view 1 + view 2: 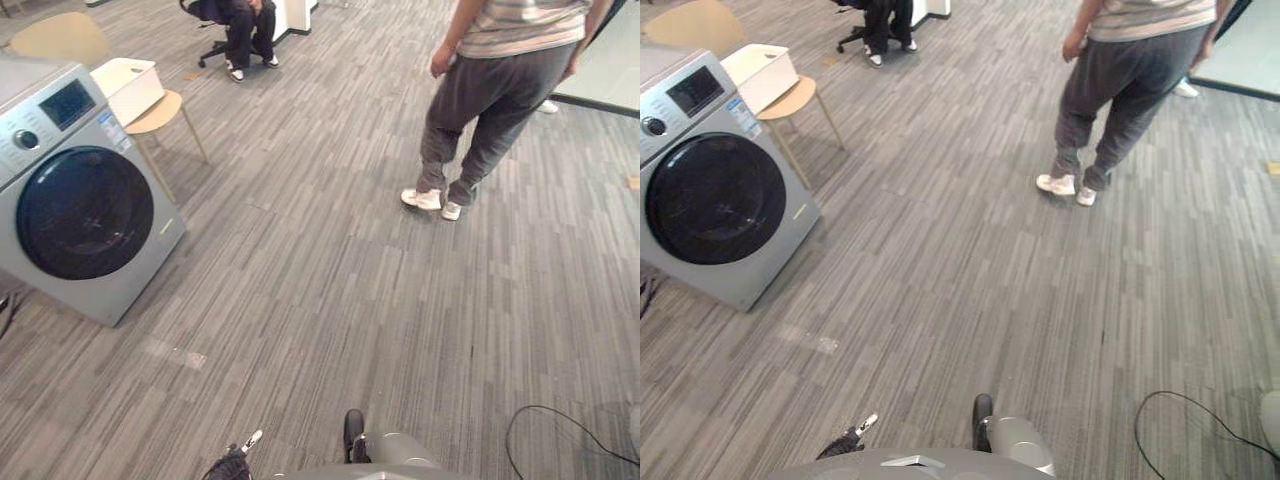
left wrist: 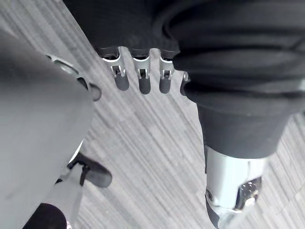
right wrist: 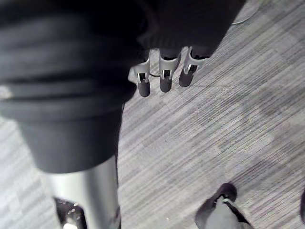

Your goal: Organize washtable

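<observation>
My left hand (image 2: 141, 78) hangs over the grey striped carpet in the left wrist view, its fingers (image 2: 164, 81) straight and relaxed and its thumb (image 2: 233, 191) apart, holding nothing. My right hand (image 3: 165, 78) hangs the same way over the carpet in the right wrist view, fingers loose and empty. No washtable or washing items lie within reach of either hand.
A silver washing machine (image 1: 80, 190) with a dark round door stands at the left. Behind it a wooden chair (image 1: 160, 112) carries a white bin (image 1: 128, 85). A person (image 1: 490, 90) stands ahead on the right; another sits on an office chair (image 1: 240, 30) at the back.
</observation>
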